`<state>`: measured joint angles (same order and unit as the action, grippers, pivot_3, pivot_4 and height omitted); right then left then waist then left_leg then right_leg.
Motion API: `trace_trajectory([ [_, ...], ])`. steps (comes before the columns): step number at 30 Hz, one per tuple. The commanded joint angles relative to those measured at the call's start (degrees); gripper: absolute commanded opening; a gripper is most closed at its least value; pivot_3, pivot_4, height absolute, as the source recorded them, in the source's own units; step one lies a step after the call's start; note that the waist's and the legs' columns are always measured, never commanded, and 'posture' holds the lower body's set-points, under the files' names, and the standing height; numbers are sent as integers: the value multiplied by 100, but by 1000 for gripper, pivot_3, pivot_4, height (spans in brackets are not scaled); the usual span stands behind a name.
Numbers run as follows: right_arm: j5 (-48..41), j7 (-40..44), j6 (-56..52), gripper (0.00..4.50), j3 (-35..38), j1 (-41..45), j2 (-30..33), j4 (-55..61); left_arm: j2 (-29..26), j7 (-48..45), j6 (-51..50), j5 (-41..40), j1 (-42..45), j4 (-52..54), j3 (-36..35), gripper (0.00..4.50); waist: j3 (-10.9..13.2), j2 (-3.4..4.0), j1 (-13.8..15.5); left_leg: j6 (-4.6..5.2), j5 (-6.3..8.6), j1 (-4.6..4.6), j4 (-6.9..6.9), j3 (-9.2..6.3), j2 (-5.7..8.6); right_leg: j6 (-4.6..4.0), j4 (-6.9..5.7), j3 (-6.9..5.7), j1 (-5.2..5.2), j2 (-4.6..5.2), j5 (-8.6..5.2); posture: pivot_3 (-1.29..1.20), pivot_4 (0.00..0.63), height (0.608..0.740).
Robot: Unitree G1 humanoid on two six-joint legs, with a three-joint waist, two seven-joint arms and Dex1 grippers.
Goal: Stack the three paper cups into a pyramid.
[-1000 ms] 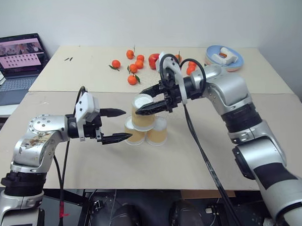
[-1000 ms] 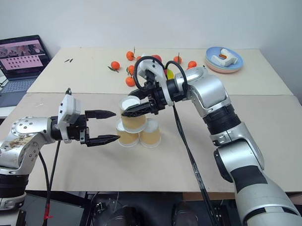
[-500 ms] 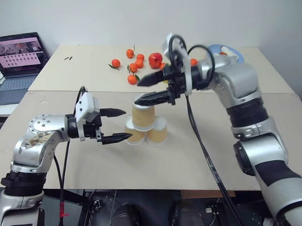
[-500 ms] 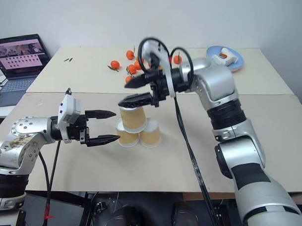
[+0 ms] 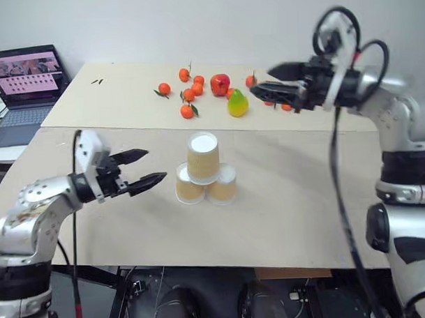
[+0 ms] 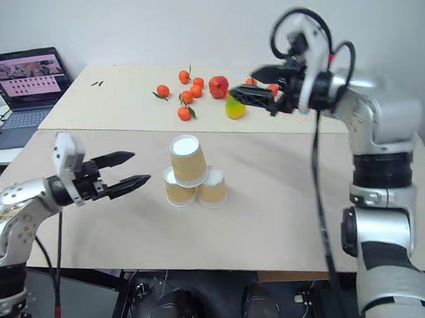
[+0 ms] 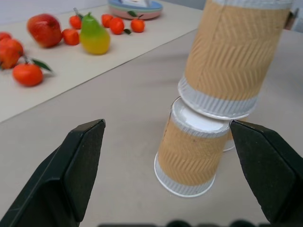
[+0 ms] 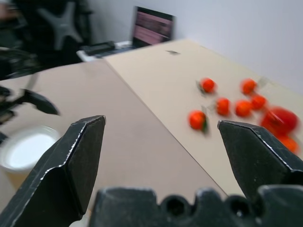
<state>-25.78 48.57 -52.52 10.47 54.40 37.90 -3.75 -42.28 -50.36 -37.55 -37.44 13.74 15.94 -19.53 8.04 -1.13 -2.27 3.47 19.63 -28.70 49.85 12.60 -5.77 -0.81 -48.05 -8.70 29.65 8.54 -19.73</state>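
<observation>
The pyramid (image 5: 204, 170) stands at the centre of the frame on the near table (image 5: 284, 212): two cups side by side, bases up, the left one (image 5: 189, 185) and the right one (image 5: 222, 185) touching or nearly so, and the top cup (image 5: 203, 157) resting across both, also base up. In the left wrist view the top cup (image 7: 236, 52) sits a little tilted and overhangs the lower cup (image 7: 191, 153) beneath it, so the seating looks somewhat off-centre, though it holds. The left end effector (image 5: 139, 170) is at centre left, level, fingers spread, empty, pointing at the stack from just beside it without touching. The right end effector (image 5: 280, 85) is at the upper right, well apart from the cups, fingers spread and empty, over the far table near the scattered oranges (image 5: 188, 111), the apple (image 5: 219, 83) and the pear (image 5: 238, 103). A laptop (image 5: 24, 78) sits at the upper left. Judging from this, the stacking is done: all three cups are placed and neither end effector grips anything. What is left seems to be only drawing the arms clear without knocking the tilted top cup.
</observation>
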Motion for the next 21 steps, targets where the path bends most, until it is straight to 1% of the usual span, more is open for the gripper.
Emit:
trace_trajectory([
  [1,427,-963,30,4435,525,-644,308,261,89,746,-142,-7,-248,31,-626,4500,1,1,-6,0,0,2,1,1,0,0,0,1,-1,0,0,0,150,663],
  [3,1227,-1773,479,4435,208,-1320,347,-14,420,1604,16,274,-11,-504,-807,4500,0,3,-1,-2,-1,13,1,6,2,1,-6,6,-5,3,0,0,150,663],
  [4,1542,-2119,778,4435,62,-1600,263,-180,604,2030,233,509,145,-768,-819,4500,-1,2,5,-2,-1,49,0,5,-2,3,-1,5,-43,3,-2,0,150,663],
  [6,1935,-2674,1214,4435,-157,-1881,-28,-524,892,2629,644,930,375,-1181,-774,4500,-3,-1,8,-3,0,57,0,2,-5,34,0,6,-55,3,-20,0,150,663],
  [7,2072,-2889,1364,4435,-229,-1932,-163,-678,983,2810,782,1070,448,-1341,-752,4500,-4,-3,-3,-3,-1,54,2,3,-4,34,-2,7,-52,3,-20,0,150,663],
  [9,2223,-3258,1863,4435,-353,-2063,-639,-974,1300,3488,1330,1454,645,-1833,-832,4500,-4,-3,-45,-3,-1,41,4,15,-3,1,-12,16,-29,2,-1,0,150,663],
  [11,2324,-3521,2386,4435,-370,-2122,-965,-1251,1579,4186,1882,1854,780,-2284,-890,4500,-4,-2,-82,-3,-1,39,-1,20,-3,0,-18,22,-18,-1,-2,0,150,663],
  [14,2492,-3900,3000,4435,-300,-2155,-1165,-1584,1890,4922,2473,2286,826,-2713,-885,4500,-6,-6,-116,-5,-2,26,-2,23,-3,-2,-19,17,-5,-6,-2,0,150,663],
  [18,2454,-4380,3416,4435,-30,-2181,-1368,-1700,2245,5471,2935,2367,851,-3021,-965,4500,-6,-6,-88,-5,-2,18,6,20,-1,-1,-22,16,0,-1,-2,0,150,663],
  [21,2264,-4505,3527,4435,164,-2246,-1562,-1636,2367,5692,3021,2438,869,-3079,-914,4500,-6,-6,-37,-5,-2,15,8,19,-2,-1,-25,16,4,-2,-2,0,150,663],
])
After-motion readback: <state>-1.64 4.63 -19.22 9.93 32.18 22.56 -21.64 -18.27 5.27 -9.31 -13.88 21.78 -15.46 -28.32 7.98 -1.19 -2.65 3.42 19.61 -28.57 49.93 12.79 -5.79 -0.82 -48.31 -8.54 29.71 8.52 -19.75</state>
